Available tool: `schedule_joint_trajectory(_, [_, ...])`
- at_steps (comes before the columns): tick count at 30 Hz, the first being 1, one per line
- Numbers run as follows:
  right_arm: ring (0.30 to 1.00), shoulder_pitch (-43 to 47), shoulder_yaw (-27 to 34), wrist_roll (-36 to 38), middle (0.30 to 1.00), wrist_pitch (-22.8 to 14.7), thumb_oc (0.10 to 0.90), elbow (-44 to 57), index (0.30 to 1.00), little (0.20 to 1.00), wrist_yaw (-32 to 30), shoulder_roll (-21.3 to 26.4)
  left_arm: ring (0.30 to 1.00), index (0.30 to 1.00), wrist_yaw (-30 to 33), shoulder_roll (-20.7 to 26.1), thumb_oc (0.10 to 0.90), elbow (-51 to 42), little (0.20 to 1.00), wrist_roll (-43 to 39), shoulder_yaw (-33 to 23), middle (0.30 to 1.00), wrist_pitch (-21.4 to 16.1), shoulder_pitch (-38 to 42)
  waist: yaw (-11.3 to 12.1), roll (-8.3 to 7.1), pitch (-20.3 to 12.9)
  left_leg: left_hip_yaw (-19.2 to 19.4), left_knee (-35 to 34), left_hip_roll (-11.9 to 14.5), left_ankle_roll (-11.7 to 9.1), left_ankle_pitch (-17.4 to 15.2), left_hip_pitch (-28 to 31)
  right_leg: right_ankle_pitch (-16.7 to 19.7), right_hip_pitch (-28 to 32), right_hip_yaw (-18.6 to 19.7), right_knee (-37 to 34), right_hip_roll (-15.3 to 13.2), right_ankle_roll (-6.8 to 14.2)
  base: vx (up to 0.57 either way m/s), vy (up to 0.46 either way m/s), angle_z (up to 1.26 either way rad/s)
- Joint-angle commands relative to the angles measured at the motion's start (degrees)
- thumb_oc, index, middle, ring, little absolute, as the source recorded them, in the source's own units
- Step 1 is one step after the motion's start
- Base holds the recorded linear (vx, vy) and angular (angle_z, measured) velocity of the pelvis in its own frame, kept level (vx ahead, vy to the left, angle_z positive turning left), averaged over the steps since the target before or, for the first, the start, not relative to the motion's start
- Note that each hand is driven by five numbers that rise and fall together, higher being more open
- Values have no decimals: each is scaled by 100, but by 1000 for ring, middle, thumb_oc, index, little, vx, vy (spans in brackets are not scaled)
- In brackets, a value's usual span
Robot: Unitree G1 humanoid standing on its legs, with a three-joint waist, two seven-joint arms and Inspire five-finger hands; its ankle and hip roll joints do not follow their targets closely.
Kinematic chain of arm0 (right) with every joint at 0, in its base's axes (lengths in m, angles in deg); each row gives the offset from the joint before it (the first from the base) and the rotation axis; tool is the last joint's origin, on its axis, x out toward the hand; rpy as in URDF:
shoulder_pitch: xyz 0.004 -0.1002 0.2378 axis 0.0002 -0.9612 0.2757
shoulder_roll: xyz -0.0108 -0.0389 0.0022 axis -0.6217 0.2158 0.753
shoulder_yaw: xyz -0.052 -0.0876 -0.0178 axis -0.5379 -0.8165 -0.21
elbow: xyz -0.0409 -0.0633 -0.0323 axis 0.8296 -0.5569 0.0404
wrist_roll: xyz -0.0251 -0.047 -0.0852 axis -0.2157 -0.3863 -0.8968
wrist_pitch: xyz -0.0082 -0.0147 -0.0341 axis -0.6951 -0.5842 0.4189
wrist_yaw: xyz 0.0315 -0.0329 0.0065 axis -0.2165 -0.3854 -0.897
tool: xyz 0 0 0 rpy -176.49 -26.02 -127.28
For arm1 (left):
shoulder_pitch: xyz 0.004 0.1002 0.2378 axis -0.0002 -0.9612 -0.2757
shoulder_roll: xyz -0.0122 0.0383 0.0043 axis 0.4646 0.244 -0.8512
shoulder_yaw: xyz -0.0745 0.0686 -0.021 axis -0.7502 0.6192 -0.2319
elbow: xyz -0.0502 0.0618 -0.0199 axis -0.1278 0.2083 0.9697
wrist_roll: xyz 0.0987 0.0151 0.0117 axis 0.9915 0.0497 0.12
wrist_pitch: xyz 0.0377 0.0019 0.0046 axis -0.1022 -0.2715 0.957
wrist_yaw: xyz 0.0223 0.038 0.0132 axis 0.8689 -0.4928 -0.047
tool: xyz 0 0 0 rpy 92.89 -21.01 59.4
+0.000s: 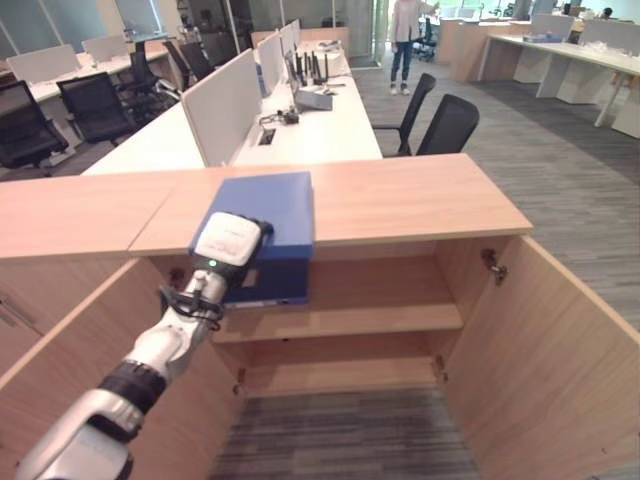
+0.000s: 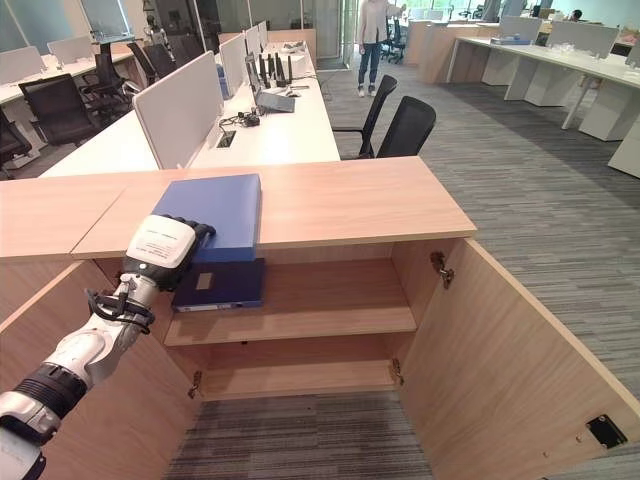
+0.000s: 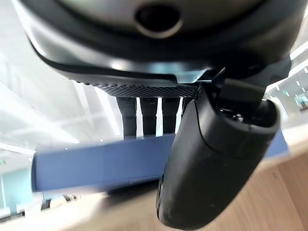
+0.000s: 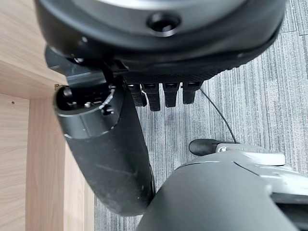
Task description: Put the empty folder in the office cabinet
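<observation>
I have the cabinet (image 2: 300,200) in front of me with both doors swung wide and a second blue folder on its shelf (image 2: 300,310), so the opening part looks done and the placing is what remains. The folder (image 1: 268,215) lies flat on the cabinet top, its front end jutting past the edge over the open bay; it has not gone in yet, and I judge it must come off the top and down onto the shelf. It is a thick blue box-type folder, rigid, with a plain edge facing me. My left hand (image 1: 230,240) sits on its near left corner, fingers reaching over the top face, thumb at the spine side; it looks like a grasp. My right hand (image 4: 144,91) hangs over the carpet, fingers relaxed, holding nothing.
</observation>
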Motion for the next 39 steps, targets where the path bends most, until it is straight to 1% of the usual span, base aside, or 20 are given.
schedule_joint_trajectory(1, [900, -145, -174, -47, 900, 105, 800, -351, 900, 900, -103, 400, 300, 300, -18, -141, 400, 515, 300, -129, -508, 300, 179, 828, 31, 18, 139, -54, -8, 26, -149, -999, 421, -162, -106, -452, 36, -99, 434, 0, 0, 0])
schedule_joint_trajectory(8, [900, -139, -146, -39, 900, 112, 800, -337, 900, 900, -113, 356, 300, 300, 54, -435, 400, 574, 300, -686, -989, 300, 212, 365, 40, -6, 141, -50, -8, 34, -157, -997, 444, -161, -94, -452, 36, -93, 412, 0, 0, 0])
schedule_joint_trajectory(14, [900, -199, -93, -52, 900, 127, 800, -346, 900, 900, -127, 299, 300, 300, 260, -707, 400, 45, 300, -1184, -1515, 300, 23, -270, 80, -36, 139, -66, -8, 29, -164, -991, 451, -157, -99, -472, 36, -83, 383, 1, 1, -2])
schedule_joint_trajectory(15, [900, -223, -46, -52, 900, 118, 800, -337, 900, 900, -159, 281, 300, 300, 290, -774, 400, -380, 300, -1374, -1685, 300, -132, -462, 103, -52, 150, -91, -8, 25, -162, -984, 439, -155, -101, -484, 36, -84, 377, 0, 0, 0])
schedule_joint_trajectory(16, [900, -230, 19, -48, 900, 108, 800, -313, 900, 900, -188, 255, 300, 300, 234, -842, 400, -1124, 300, -1546, -1817, 300, -429, -743, 154, -72, 179, -127, -8, 21, -161, -975, 416, -145, -108, -502, 36, -90, 371, 0, 0, 0])
schedule_joint_trajectory(18, [900, -257, 78, -31, 900, 104, 800, -297, 900, 900, -203, 216, 300, 300, -24, -958, 400, -2132, 300, -1851, -2040, 300, -846, -1393, 192, -89, 185, -162, -8, 5, -154, -964, 391, -131, -125, -513, 36, -98, 367, -5, 3, 4])
schedule_joint_trajectory(19, [900, -260, 106, -28, 900, 102, 800, -304, 900, 900, -227, 168, 300, 300, -237, -1139, 400, -2563, 300, -2230, -1969, 300, -1111, -1777, 244, -103, 215, -191, -8, 1, -145, -960, 389, -125, -116, -536, 36, -102, 360, -11, 7, 7])
schedule_joint_trajectory(20, [900, -283, 120, -31, 900, 103, 800, -313, 900, 900, -227, 157, 300, 300, -394, -1199, 400, -2763, 300, -2419, -1915, 300, -1237, -1986, 261, -108, 216, -200, -8, -3, -142, -962, 389, -126, -109, -552, 36, -104, 360, -13, 1, 9])
schedule_joint_trajectory(23, [900, -281, 178, -12, 900, 93, 800, -294, 900, 900, -251, 114, 300, 300, -847, -1330, 400, -3218, 300, -3123, -1667, 300, -1497, -2608, 322, -129, 266, -226, -8, -8, -134, -948, 375, -119, -113, -609, 36, -111, 367, -11, -10, 21])
schedule_joint_trajectory(24, [900, -285, 176, -12, 900, 93, 800, -294, 900, 900, -252, 113, 300, 300, -856, -1325, 400, -3230, 300, -3132, -1673, 300, -1495, -2619, 319, -130, 262, -228, -8, -8, -134, -948, 375, -119, -112, -611, 36, -111, 367, -13, -14, 31])
schedule_joint_trajectory(27, [900, -256, 183, 8, 900, 87, 800, -269, 900, 900, -290, 108, 300, 300, -1175, -1333, 400, -3494, 300, -3811, -1513, 300, -1611, -2946, 369, -140, 309, -281, -8, -15, -126, -910, 340, -105, -130, -666, 36, -110, 362, -16, -15, 15])
schedule_joint_trajectory(28, [900, -257, 183, 8, 900, 87, 800, -269, 900, 900, -290, 107, 300, 300, -1185, -1327, 400, -3503, 300, -3823, -1518, 300, -1608, -2952, 367, -141, 307, -284, -8, -15, -126, -909, 338, -105, -130, -669, 36, -110, 362, -17, -9, 6])
schedule_joint_trajectory(29, [900, -246, 173, -4, 900, 95, 800, -266, 900, 900, -282, 120, 300, 300, -1361, -1341, 400, -3562, 300, -4196, -1478, 300, -1626, -2997, 369, -138, 313, -291, -8, -16, -126, -902, 334, -105, -139, -678, 36, -110, 360, 0, 0, 0])
schedule_joint_trajectory(30, [900, -232, 156, -80, 900, 132, 800, -248, 900, 900, -196, 193, 300, 300, -2108, -1362, 400, -3817, 300, -5624, -1382, 300, -1687, -3114, 359, -117, 328, -297, -8, -11, -128, -887, 318, -104, -155, -683, 36, -112, 359, 0, 0, 0])
schedule_joint_trajectory(31, [900, -232, 152, -82, 900, 133, 800, -246, 900, 900, -193, 194, 300, 300, -2137, -1348, 400, -3841, 300, -5661, -1406, 300, -1672, -3128, 354, -118, 328, -297, -8, -10, -128, -888, 318, -104, -155, -683, 36, -110, 359, 0, 0, 0])
schedule_joint_trajectory(33, [900, -179, 92, -246, 900, 200, 800, -264, 900, 900, -27, 271, 300, 300, -2869, -1360, 400, -4098, 300, -7677, -1448, 300, -1508, -3234, 336, -84, 344, -299, -8, 6, -131, -869, 309, -93, -168, -692, 36, -117, 355, -11, 1, 2])
schedule_joint_trajectory(34, [900, -169, -5, -394, 900, 243, 800, -299, 900, 900, 158, 258, 300, 300, -3310, -1200, 400, -4324, 300, -8985, -1515, 300, -1262, -3272, 338, -56, 350, -293, -8, 15, -135, -868, 315, -85, -164, -674, 36, -108, 343, 0, 0, 0])
schedule_joint_trajectory(35, [900, -167, -7, -395, 900, 242, 800, -300, 900, 900, 159, 254, 300, 300, -3314, -1192, 400, -4330, 300, -8996, -1523, 300, -1257, -3276, 337, -59, 352, -291, -8, 15, -135, -869, 316, -85, -163, -672, 36, -108, 342, 0, 0, 0])
schedule_joint_trajectory(37, [900, -166, -88, -473, 900, 262, 800, -320, 900, 900, 280, 211, 300, 300, -3517, -1077, 400, -4538, 300, -9640, -1532, 300, -1098, -3287, 345, -60, 354, -297, -8, 14, -138, -877, 317, -83, -160, -657, 36, -103, 333, -5, -10, -8])
schedule_joint_trajectory(39, [900, -142, -166, -516, 900, 259, 800, -333, 900, 900, 339, 168, 300, 300, -3512, -1053, 400, -4624, 300, -9895, -1473, 300, -1020, -3262, 360, -77, 365, -307, -8, 12, -137, -888, 316, -80, -160, -637, 36, -98, 321, -7, -17, -6])
